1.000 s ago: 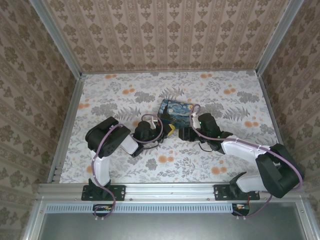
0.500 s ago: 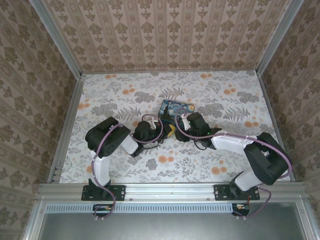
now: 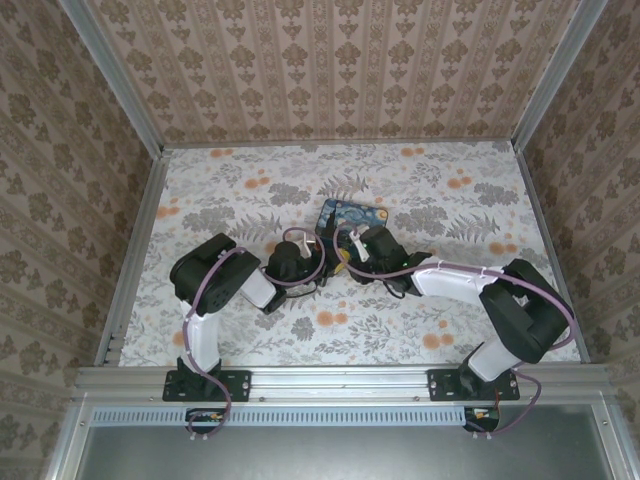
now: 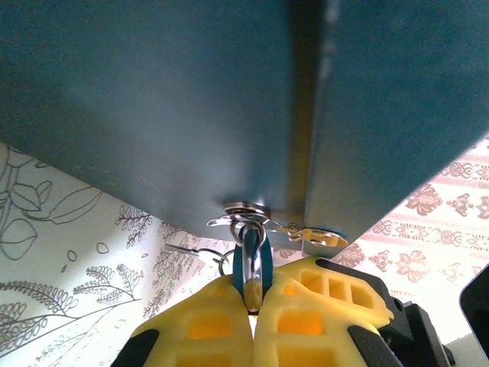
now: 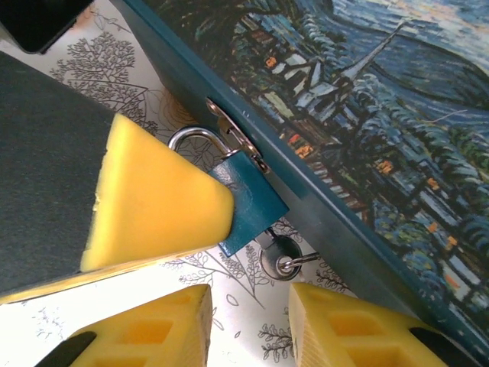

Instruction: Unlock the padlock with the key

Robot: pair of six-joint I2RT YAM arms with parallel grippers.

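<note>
Over on the left, the left gripper (image 4: 254, 289) has its yellow jaws clamped on the padlock (image 5: 248, 200). The padlock is a small teal body, and its shackle hangs through the hasp (image 5: 235, 141) on the front edge of the painted box (image 5: 367, 115). Just below it, the key's small silver head with its ring sticks out of the padlock's base. Further right, the right gripper (image 5: 248, 307) hovers near the lock, jaws apart and gripping nothing.

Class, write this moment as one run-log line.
left end effector: shut on padlock | right end effector: open near key | padlock: shackle through hasp of box | key: at padlock base
</note>
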